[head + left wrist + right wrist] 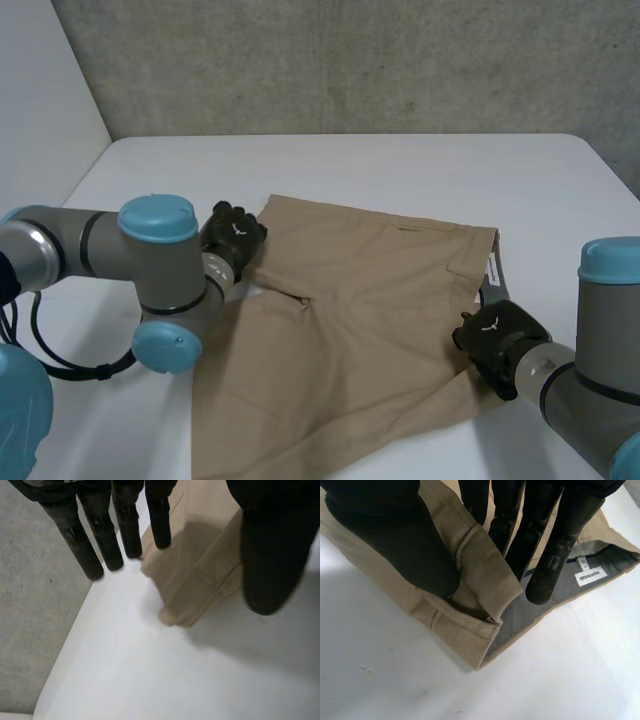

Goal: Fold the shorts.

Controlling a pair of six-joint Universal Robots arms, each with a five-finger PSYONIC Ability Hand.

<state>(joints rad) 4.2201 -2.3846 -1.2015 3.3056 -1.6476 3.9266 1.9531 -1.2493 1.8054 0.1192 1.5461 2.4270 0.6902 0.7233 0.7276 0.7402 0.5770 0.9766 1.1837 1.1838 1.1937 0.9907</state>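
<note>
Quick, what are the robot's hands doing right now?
Left hand: open, fingers straight at a corner of the shorts.
Right hand: shut, pinching the shorts' waistband.

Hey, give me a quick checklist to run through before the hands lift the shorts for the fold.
1. Right hand gripping the shorts: ok, thumb and fingers pinch the waistband's top layer.
2. Left hand gripping the leg corner: not ok, fingers straight, cloth loose beneath them.
3. Shorts spread flat: ok, largely.
4. Bare table beyond the shorts: ok.
5. Right hand holding both waistband layers: cannot tell.
</note>
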